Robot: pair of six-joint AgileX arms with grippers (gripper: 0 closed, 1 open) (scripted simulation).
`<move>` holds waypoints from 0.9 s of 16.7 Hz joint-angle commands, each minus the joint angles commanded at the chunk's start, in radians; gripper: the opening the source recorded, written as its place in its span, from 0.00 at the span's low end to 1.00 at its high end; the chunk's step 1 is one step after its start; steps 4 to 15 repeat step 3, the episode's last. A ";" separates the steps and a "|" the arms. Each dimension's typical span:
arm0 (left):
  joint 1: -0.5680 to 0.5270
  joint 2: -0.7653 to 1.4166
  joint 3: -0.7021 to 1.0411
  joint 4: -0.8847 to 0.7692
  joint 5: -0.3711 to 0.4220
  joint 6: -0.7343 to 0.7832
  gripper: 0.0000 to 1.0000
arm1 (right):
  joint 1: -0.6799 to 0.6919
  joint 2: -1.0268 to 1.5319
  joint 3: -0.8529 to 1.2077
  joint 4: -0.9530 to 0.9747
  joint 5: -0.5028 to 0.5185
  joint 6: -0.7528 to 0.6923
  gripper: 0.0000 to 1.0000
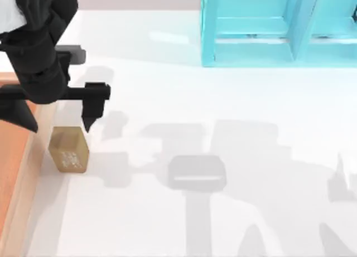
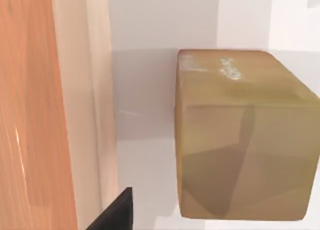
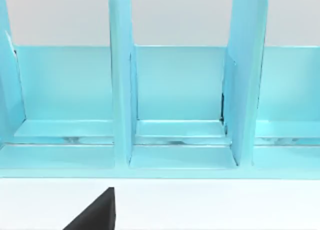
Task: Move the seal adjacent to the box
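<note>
One seal (image 1: 68, 150) is seen standing on the white counter (image 1: 223, 101) just beside the box (image 1: 17, 156), a thin strip of counter showing between it and the box's pale rim. In the left wrist view the same gap is seen, with the seal (image 2: 240, 135) resting flat and untouched and the rim of the box (image 2: 85, 115) running alongside it. The left pincer (image 1: 58, 122) is held above and slightly behind the seal, its fingers spread wide, one dark fingertip (image 1: 88, 123) being on the side away from the box and the other over the rim; nothing is gripped.

The placing is judged to be done or nearly so, the seal lying next to the box already. If a retreat is the step in hand, it is best made straight upward, so that the seal is not brushed or tipped by a finger and the rim is not struck. Sideways travel should be kept for when the fingers are clear of the seal's top.

A turquoise shelf (image 3: 180, 105) is faced by the right wrist camera; whether the right pincer is wide or narrow cannot be told.
</note>
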 joint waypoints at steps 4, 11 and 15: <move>0.000 0.000 0.000 0.000 0.000 0.000 1.00 | 0.000 0.000 0.000 0.000 0.000 0.000 1.00; 0.000 0.000 0.000 0.000 0.000 0.000 1.00 | 0.000 0.000 0.000 0.000 0.000 0.000 1.00; 0.000 0.000 0.000 0.000 0.000 0.000 1.00 | 0.000 0.000 0.000 0.000 0.000 0.000 1.00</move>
